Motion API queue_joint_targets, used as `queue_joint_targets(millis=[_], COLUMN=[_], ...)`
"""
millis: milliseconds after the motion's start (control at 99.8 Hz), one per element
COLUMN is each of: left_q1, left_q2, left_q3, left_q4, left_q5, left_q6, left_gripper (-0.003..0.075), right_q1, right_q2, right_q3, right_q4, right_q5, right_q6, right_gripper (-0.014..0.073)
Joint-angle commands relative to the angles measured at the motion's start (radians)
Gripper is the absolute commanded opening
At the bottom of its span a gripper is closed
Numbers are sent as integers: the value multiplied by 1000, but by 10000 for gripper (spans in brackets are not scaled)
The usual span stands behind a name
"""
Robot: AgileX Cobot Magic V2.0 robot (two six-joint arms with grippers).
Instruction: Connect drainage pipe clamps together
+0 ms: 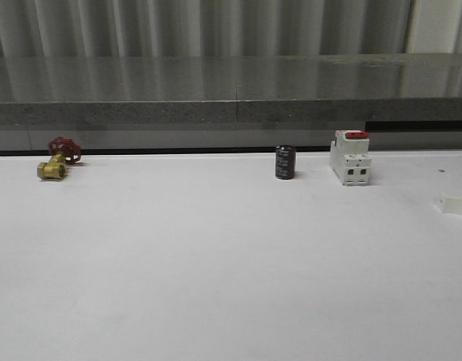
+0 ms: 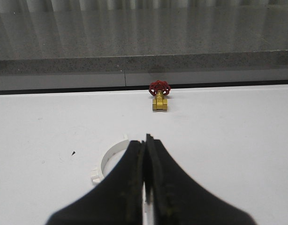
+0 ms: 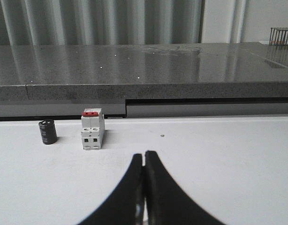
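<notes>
One drainage pipe clamp [image 2: 108, 158], a white half-ring with a small outer lug, lies flat on the white table. My left gripper [image 2: 145, 139] hangs over it with its black fingers pressed together, and the left finger hides much of the ring. Nothing shows between those fingers. My right gripper [image 3: 144, 154] is also shut and empty, over bare table on the near side of the breaker. A small white piece [image 1: 452, 204] lies at the table's right edge in the front view; I cannot tell whether it is a clamp.
A brass valve with a red handle [image 1: 55, 160] [image 2: 159, 96] sits at the far left of the table. A black cylinder [image 1: 284, 162] [image 3: 48, 132] and a white breaker with a red switch [image 1: 350, 156] [image 3: 92, 129] stand at the back right. A grey ledge [image 1: 231, 113] runs behind the table.
</notes>
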Motion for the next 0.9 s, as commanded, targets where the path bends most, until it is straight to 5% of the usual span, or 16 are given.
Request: queue_joint_targets(millis=[0, 100, 311, 381, 531, 601, 892], left_q1=[1, 1, 1, 1, 1, 4, 116], left_q2=[79, 171, 375, 447, 594, 660, 941], left_q3=[-116, -208, -319, -351, -409, -435, -544], left_q4=[-4, -15, 1, 5, 18, 45, 120], left_q5=[46, 172, 189, 202, 200, 193, 197], left_q6=[-8, -8, -8, -8, -8, -22, -142], left_gripper=[-21, -21, -2, 79, 378, 444, 439], right_q1=[-6, -6, -6, -6, -6, -6, -6], right_q2=[-21, -21, -21, -21, -21, -21, -21], right_q3=[-17, -17, -17, -17, -17, -17, -17], right_q4=[2, 2, 2, 2, 2, 2, 2], right_q5=[-69, -69, -69, -69, -69, -69, -69], right_q6=[-8, -8, -8, -8, -8, -8, -8], right_gripper=[-65, -65, -65, -65, -65, -65, -65])
